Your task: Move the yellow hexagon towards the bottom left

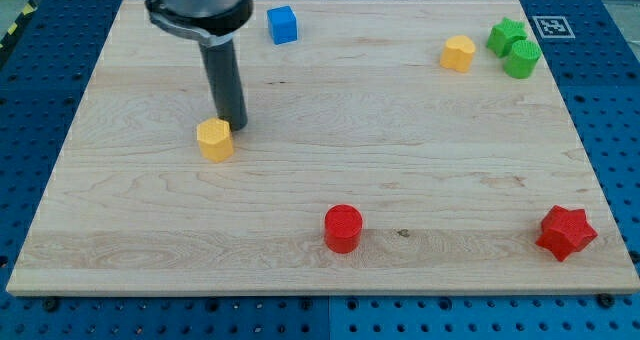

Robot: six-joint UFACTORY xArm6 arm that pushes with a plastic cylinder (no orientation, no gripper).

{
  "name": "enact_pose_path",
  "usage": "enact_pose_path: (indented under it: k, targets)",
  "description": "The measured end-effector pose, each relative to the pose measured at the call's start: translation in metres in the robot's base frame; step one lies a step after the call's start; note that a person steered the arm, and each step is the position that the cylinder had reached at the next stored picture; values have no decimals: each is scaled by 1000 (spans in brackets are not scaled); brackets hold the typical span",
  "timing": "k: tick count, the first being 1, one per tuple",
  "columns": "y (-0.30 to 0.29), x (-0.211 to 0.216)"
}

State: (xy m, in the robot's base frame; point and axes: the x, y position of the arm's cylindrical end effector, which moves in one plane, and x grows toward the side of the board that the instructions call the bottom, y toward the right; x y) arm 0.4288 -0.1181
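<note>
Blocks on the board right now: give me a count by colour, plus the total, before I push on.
Yellow: 2, the yellow hexagon beside my tip, and a yellow block at the view's top right.
Green: 2, green block and green block, touching.
Red: 2, red cylinder and red star.
Blue: 1, blue cube.
Total: 7.

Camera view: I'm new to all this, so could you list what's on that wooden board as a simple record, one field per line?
Board: wooden table top on a blue pegboard
My tip: at the upper right edge of the yellow hexagon, apparently touching
Blue cube: near the view's top
Yellow block: upper right, shape unclear
Green blocks: two, and, touching, upper right
Red cylinder: bottom centre
Red star: bottom right
</note>
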Motion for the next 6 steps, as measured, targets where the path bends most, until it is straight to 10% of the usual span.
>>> enact_pose_path:
  k: [6]
  targets:
    - [6,129]
